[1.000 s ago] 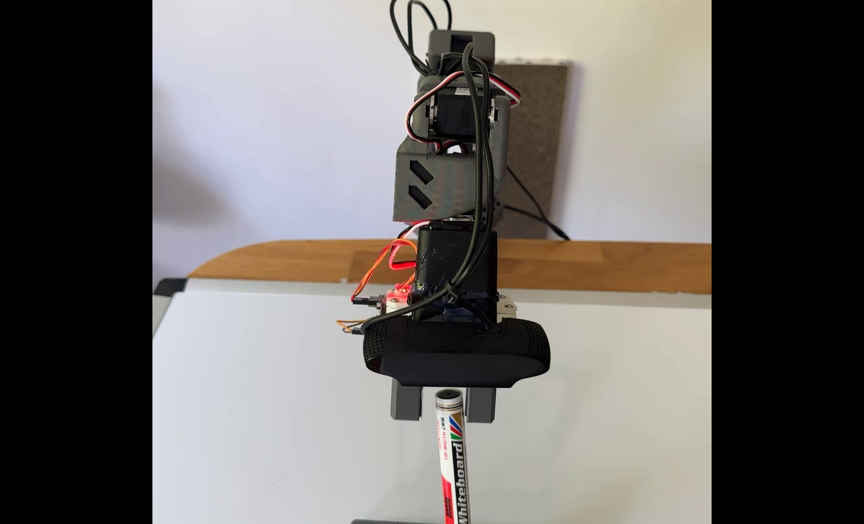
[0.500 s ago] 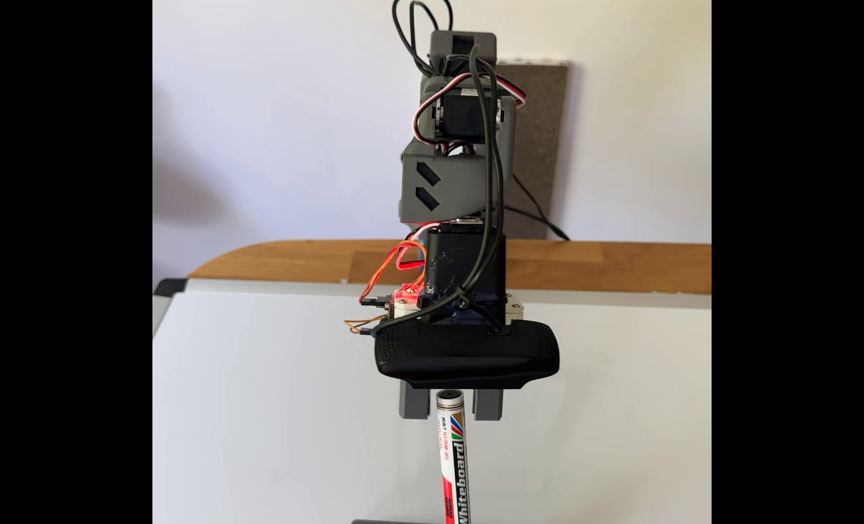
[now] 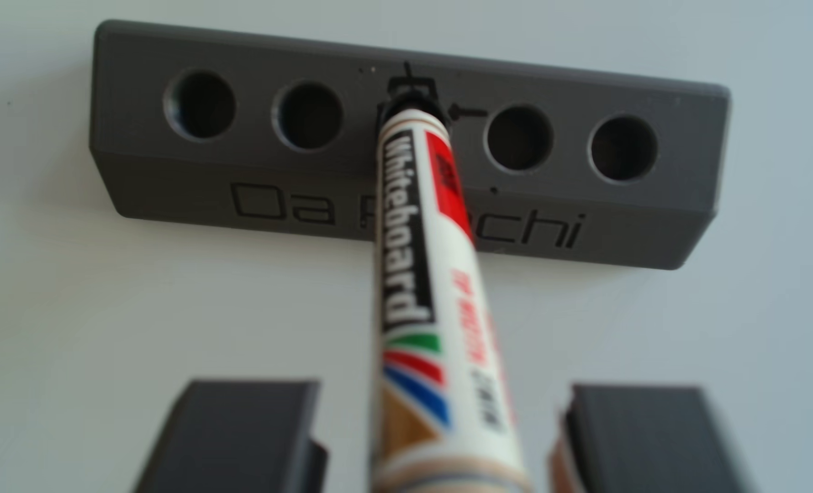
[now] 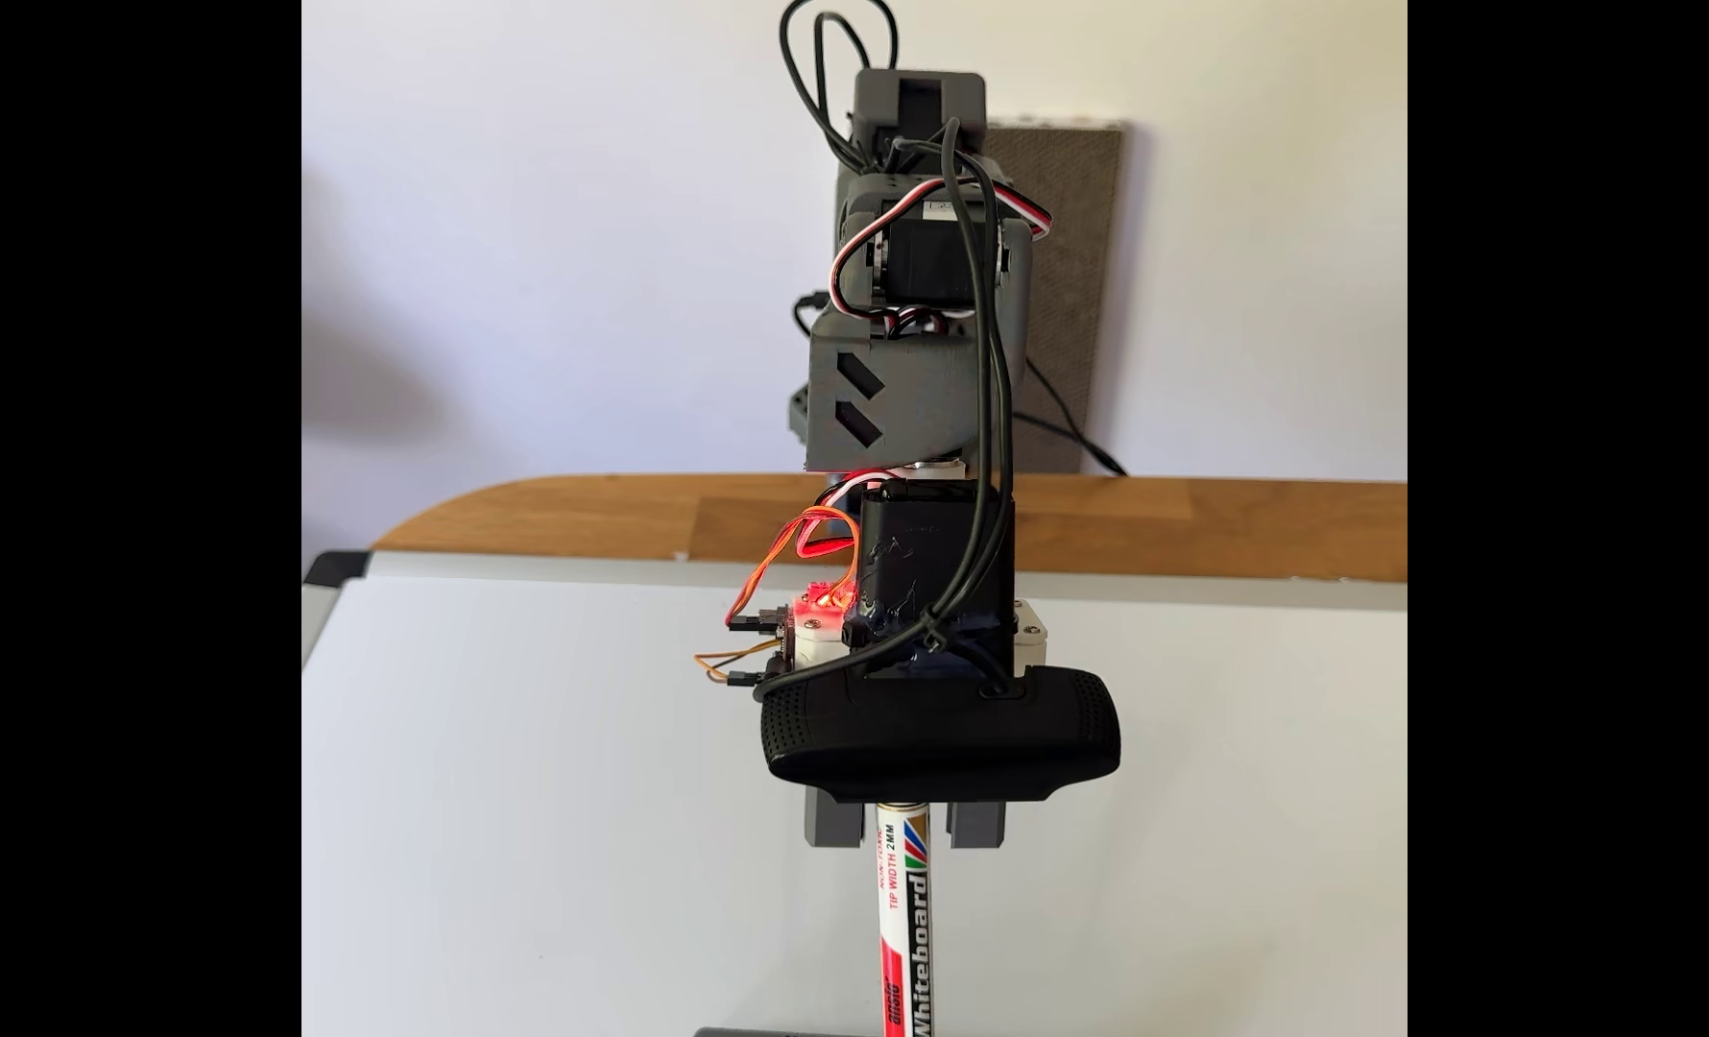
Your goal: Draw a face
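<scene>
A white and red whiteboard marker point(image 3: 414, 265) stands upright in the middle hole of a grey pen holder point(image 3: 205, 189). My gripper point(image 3: 442, 393) is open, one grey finger point(image 3: 234, 436) on each side of the marker's upper end, with a gap on both sides. In the fixed view the gripper point(image 4: 905, 833) hangs under the black wrist camera, and the marker point(image 4: 905, 927) rises between the fingers point(image 4: 831, 828). The marker's top end is hidden under the camera. The whiteboard point(image 4: 531, 798) carries no drawing where it shows.
The holder has empty holes point(image 3: 307, 116) on either side of the marker and sits at the board's near edge point(image 4: 761, 1032). A wooden table point(image 4: 1180, 528) lies behind the board. Cables point(image 4: 980, 399) hang along the arm.
The arm has shifted right and come down over the marker. The fingers now straddle its top end, which was clear of the camera body before.
</scene>
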### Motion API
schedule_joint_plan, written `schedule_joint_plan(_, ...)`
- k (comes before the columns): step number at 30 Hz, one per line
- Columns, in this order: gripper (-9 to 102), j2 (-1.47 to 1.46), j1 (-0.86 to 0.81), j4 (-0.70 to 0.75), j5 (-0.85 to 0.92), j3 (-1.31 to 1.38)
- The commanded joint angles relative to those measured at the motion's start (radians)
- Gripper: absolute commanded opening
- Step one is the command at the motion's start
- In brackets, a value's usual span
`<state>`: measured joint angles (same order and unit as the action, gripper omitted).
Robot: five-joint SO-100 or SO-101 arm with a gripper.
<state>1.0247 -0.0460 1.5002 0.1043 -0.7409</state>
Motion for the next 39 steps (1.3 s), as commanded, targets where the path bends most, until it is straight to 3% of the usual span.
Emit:
schedule_joint_plan(1,97,0.038,-0.006,-0.011,0.006,0.064)
schedule_joint_plan(14,96,0.043,-0.009,-0.012,0.006,0.066)
schedule_joint_plan(26,67,0.044,-0.011,-0.014,0.006,0.066)
schedule_joint_plan(35,56,0.046,-0.011,-0.014,0.006,0.067)
schedule_joint_plan(39,46,0.046,-0.009,-0.014,0.006,0.067)
